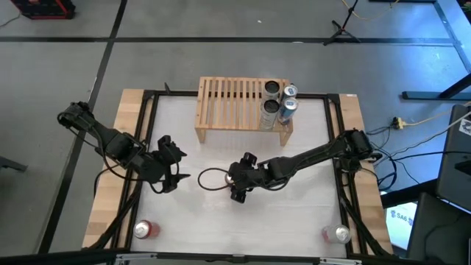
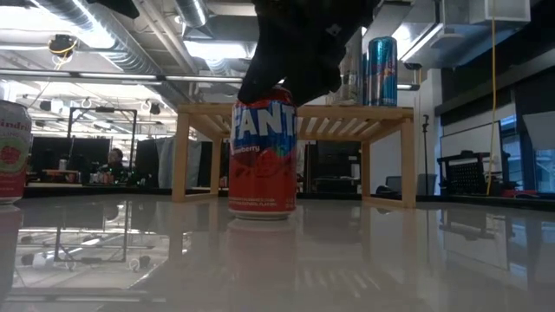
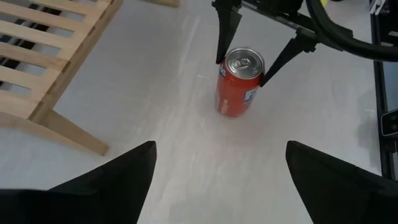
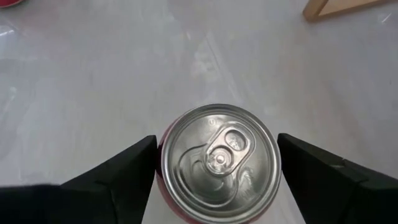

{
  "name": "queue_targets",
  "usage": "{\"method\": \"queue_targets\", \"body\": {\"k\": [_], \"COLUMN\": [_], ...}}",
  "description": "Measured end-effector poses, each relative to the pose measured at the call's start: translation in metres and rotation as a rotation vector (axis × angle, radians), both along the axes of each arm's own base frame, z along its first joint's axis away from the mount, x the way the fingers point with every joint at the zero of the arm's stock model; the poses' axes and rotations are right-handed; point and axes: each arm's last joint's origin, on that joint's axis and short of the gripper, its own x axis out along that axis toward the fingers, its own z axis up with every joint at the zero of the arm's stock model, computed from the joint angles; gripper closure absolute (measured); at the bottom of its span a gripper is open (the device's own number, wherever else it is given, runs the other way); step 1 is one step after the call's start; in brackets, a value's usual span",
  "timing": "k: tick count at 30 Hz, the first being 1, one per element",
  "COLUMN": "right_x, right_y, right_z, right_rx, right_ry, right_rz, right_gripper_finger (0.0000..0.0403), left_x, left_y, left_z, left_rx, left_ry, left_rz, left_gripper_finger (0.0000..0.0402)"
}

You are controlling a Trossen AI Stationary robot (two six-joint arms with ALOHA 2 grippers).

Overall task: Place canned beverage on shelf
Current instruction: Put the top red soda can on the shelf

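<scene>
Item: red can (image 4: pixel 219 163), upright before shelf (image 1: pixel 228 99); right gripper (image 3: pixel 242 46) fingers spread astride rim, left gripper (image 1: pixel 174 179) spread, idle; risk: off-centre closing tips can

Red aluminium Fanta strawberry can (image 2: pixel 262 158) stands upright near desk centre, silver top with pull tab intact (image 4: pixel 221 154), closed. It sits in front of the shelf, apart from it. Low light-wood slatted shelf (image 1: pixel 228 101) on short side legs sits at the desk's far edge, roughly centred. Four cans stand upright on its right end: two dark-topped (image 1: pixel 272 90), two blue (image 1: pixel 288 92). Two more red cans stand upright near the desk's near-left corner (image 1: pixel 142 230) and near-right corner (image 1: pixel 340 234).
</scene>
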Motion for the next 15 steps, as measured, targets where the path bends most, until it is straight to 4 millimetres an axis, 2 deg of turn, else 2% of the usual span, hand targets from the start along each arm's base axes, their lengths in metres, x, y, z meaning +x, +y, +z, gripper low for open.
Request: {"method": "queue_targets", "body": {"k": [6,9,12,15], "right_x": [0.001,0.001,0.003,0.007], "right_y": [0.0,0.0,0.0,-0.001], "right_z": [0.001,0.011,0.027,0.059], "right_rx": [0.012,0.015,0.003,-0.016], "right_ry": [-0.009,-0.017,-0.028,-0.078], "right_rz": [-0.021,-0.041,-0.033,-0.024], "right_gripper_finger": [0.016,0.0183,0.0183,0.0183], "left_x": [0.0,0.0,0.0,0.0], "left_y": [0.0,0.0,0.0,0.0], "left_z": [0.0,0.0,0.0,0.0], "left_rx": [0.0,0.002,0.002,0.003], "left_ry": [-0.001,-0.002,-0.003,-0.003], "left_rz": [0.001,0.002,0.003,0.003], "left_gripper_finger": [0.0054,0.0054,0.0054,0.0054]}}
